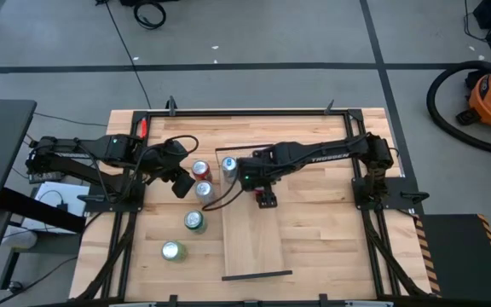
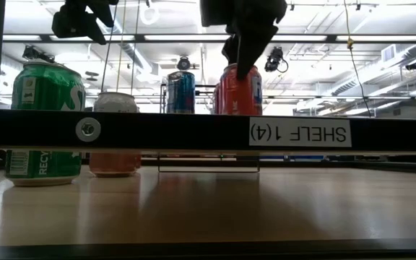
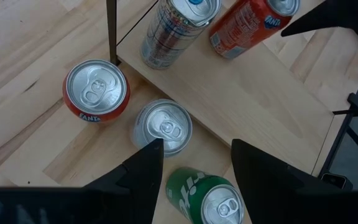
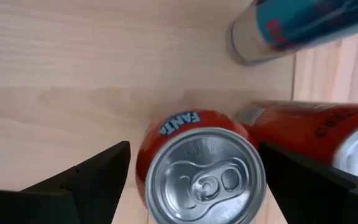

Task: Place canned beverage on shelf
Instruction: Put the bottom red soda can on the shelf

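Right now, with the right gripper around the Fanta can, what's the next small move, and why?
Probably raise the right gripper straight up. The Fanta can already stands upright on the shelf, and the fingers are open on either side with gaps showing, so lifting should clear it without tipping.

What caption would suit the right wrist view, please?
Right pincer open around an upright orange Fanta can on the shelf.

Three cans point(image 1: 228, 166) on shelf point(image 1: 254, 243), others point(image 1: 196, 220) apparently beside.
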Controlling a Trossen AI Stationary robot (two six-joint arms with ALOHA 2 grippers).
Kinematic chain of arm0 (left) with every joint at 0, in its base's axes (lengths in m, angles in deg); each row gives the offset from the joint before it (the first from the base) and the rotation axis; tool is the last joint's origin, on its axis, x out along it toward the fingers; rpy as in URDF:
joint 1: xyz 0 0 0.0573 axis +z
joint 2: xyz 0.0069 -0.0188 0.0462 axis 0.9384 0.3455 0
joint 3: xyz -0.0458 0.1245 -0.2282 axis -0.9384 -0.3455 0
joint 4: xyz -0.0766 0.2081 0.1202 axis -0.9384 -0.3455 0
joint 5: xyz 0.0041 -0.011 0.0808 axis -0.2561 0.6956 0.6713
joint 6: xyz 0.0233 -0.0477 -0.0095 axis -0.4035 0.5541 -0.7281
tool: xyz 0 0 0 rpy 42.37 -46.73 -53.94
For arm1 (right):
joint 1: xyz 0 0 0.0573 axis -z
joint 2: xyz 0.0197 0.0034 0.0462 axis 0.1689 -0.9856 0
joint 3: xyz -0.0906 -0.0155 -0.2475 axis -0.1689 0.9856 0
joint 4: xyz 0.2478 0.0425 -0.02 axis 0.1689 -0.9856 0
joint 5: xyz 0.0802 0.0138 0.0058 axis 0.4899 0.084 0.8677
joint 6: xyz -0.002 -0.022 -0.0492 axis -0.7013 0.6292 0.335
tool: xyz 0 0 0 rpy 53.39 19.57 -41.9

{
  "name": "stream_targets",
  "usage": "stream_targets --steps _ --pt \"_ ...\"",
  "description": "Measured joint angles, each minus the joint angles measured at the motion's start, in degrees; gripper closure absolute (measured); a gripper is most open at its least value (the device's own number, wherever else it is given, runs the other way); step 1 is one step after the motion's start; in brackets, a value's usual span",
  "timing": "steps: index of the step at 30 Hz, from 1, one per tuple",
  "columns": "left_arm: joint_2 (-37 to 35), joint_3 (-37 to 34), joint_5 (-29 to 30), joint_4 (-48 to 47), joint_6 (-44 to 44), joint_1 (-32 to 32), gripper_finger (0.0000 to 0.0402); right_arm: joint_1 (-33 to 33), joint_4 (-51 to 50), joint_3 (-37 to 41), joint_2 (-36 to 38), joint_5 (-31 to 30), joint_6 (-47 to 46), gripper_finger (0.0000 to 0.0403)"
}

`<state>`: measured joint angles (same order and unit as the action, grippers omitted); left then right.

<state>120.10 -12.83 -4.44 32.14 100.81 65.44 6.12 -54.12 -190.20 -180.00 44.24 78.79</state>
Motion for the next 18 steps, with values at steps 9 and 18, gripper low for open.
stream_targets --steps 9,18 --pt "0.0 0.0 0.0 0.02 -0.02 -0.01 0.0203 -1.7 -0.01 0.2 0.0 1.81 -2.57 0.0041" --pt "0.0 0.0 0.0 0.03 0.0 0.01 0.0203 -2.59 -0.03 0.2 0.0 1.98 -2.99 0.0041"
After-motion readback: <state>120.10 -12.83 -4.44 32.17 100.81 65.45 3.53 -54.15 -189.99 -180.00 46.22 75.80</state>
